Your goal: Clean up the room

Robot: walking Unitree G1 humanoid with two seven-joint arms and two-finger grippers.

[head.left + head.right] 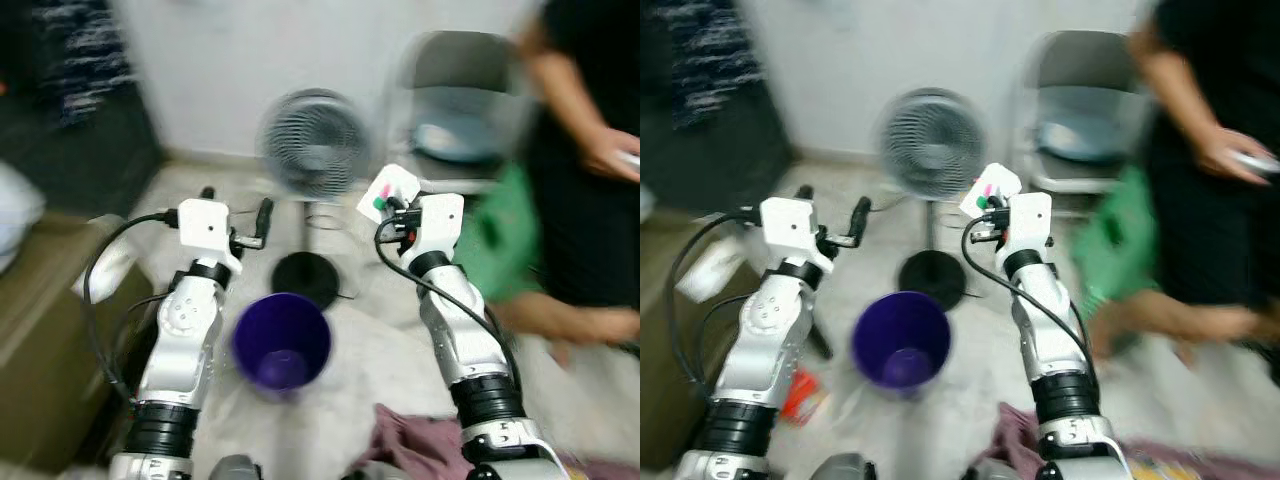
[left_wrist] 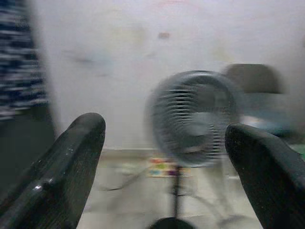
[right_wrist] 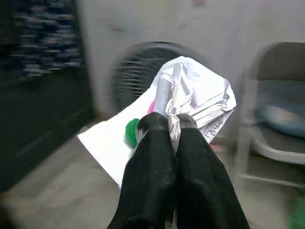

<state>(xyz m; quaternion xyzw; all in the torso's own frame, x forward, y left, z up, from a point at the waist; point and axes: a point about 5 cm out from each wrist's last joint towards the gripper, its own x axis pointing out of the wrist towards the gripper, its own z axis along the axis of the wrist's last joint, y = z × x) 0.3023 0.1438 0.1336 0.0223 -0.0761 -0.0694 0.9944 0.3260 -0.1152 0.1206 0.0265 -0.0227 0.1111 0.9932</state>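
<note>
The right gripper (image 3: 170,125) is raised in front of the pedestal fan (image 1: 313,140), its two black fingers pressed together on a crumpled white paper wrapper (image 3: 190,98) with green and pink print. The left gripper (image 1: 236,215) is held up level with it, to the left of the fan, fingers spread and holding nothing. A purple bucket (image 1: 282,342) stands on the floor just before the fan's round base. A person (image 1: 585,150) stands to the right of the fan, beside a grey folding chair (image 1: 455,110).

Head eyes: high, forward-down; both share fan (image 1: 313,140) and chair (image 1: 1085,95)
Wrist views: low, facing fan; close
</note>
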